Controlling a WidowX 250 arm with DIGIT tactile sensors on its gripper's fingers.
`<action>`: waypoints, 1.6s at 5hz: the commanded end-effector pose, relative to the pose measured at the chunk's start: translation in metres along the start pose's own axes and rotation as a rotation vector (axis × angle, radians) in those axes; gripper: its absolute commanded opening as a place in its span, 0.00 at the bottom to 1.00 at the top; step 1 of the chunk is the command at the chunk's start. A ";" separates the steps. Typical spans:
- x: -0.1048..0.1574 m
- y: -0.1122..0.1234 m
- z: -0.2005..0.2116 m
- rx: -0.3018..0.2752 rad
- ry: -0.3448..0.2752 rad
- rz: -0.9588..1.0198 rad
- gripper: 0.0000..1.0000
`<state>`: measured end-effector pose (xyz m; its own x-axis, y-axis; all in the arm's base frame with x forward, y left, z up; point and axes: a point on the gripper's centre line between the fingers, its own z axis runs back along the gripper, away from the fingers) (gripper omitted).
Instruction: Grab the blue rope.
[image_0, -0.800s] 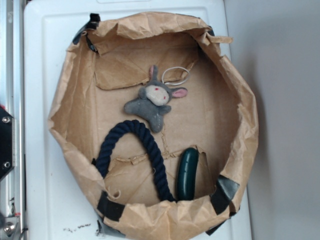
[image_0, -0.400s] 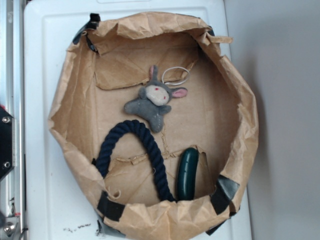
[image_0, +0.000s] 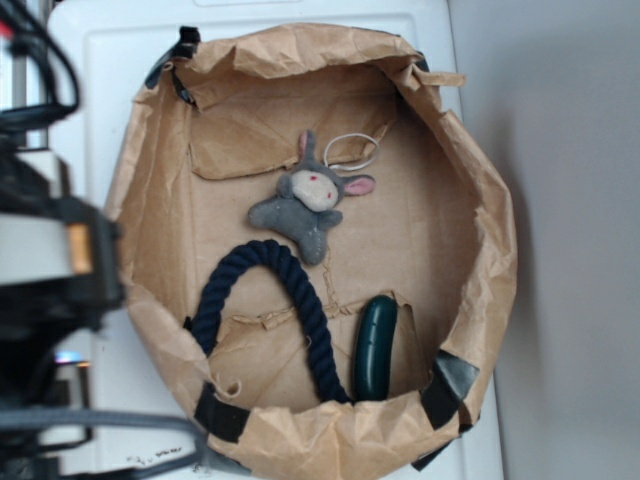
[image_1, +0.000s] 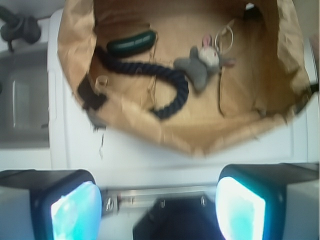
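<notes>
The blue rope (image_0: 305, 305) lies bent in an arch on the floor of a brown paper bag (image_0: 330, 435), its two ends towards the bag's near rim. In the wrist view the blue rope (image_1: 145, 68) curls across the bag's middle. My gripper (image_1: 157, 200) hangs open over the white surface outside the bag (image_1: 200, 140), well short of the rope. Nothing sits between its pale blue pads (image_1: 75, 212). In the exterior view my arm (image_0: 50, 250) shows as a blurred mass at the left edge, beside the bag.
A grey plush bunny (image_0: 305, 205) lies just beyond the rope's bend. A dark green cucumber toy (image_0: 376, 347) rests to the right of the rope's end. The bag's crumpled walls rise all around. It stands on a white appliance top (image_0: 90, 100).
My arm has swung into the exterior view at the left edge, where before only the frame showed. The rope, bunny and cucumber have not moved.
</notes>
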<state>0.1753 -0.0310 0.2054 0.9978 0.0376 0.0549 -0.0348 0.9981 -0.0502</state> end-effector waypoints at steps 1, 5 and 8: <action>0.071 -0.012 -0.012 -0.138 -0.034 -0.204 1.00; 0.081 -0.016 -0.011 -0.167 -0.042 -0.339 1.00; 0.105 0.030 -0.087 -0.188 -0.075 -0.369 1.00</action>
<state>0.2821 -0.0021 0.1096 0.9357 -0.3261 0.1344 0.3485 0.9138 -0.2085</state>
